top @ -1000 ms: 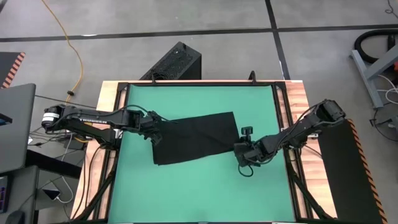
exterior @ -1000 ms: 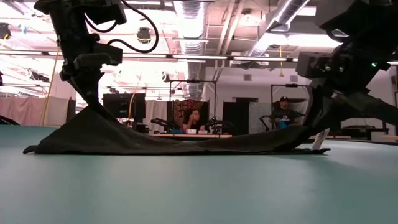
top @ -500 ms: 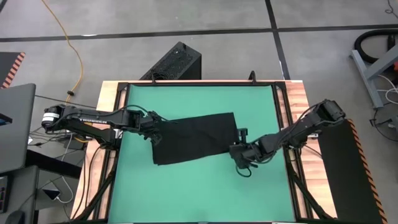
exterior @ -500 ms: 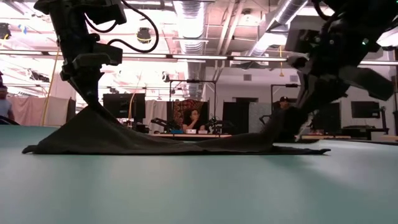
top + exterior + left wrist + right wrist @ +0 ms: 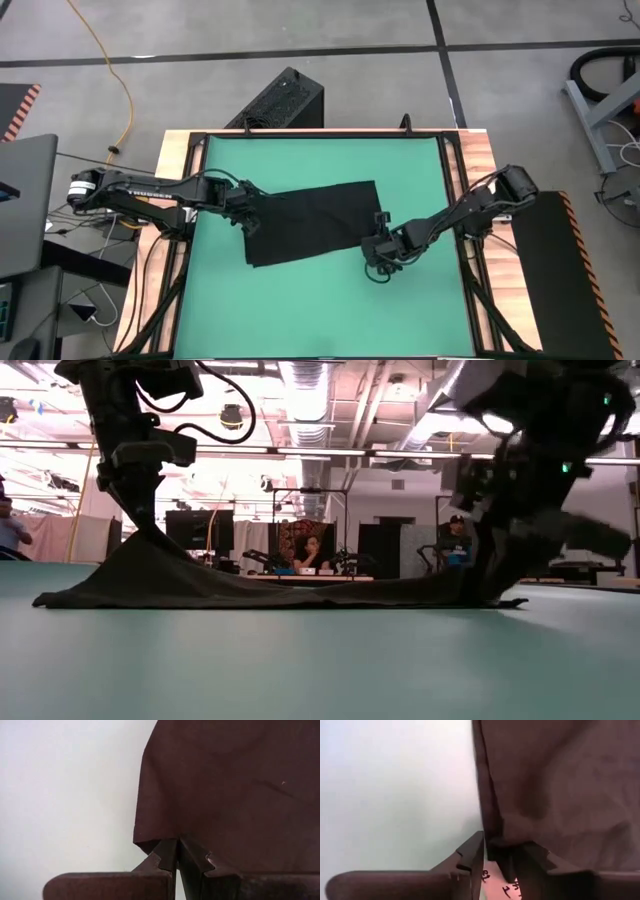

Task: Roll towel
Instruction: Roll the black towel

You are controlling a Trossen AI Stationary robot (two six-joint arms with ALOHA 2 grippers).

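Green matting covers the table from its near edge to its far one, and nothing lies on the closest stretch of it. Further in, the black towel is spread flat near the middle of the mat, slightly askew. At its right near corner the right gripper has come down low; from its wrist camera the fingers stand partly apart with the towel's edge and a white tag between them, though I can't quite tell whether they actually grip the cloth. On the opposite side the left gripper has its fingers pinched tight together on the towel's left corner, and from table height that corner rises into a small peak under it. Past the table's far edge a black ribbed box sits on the grey floor. Beyond, two people sit at desks in the room.
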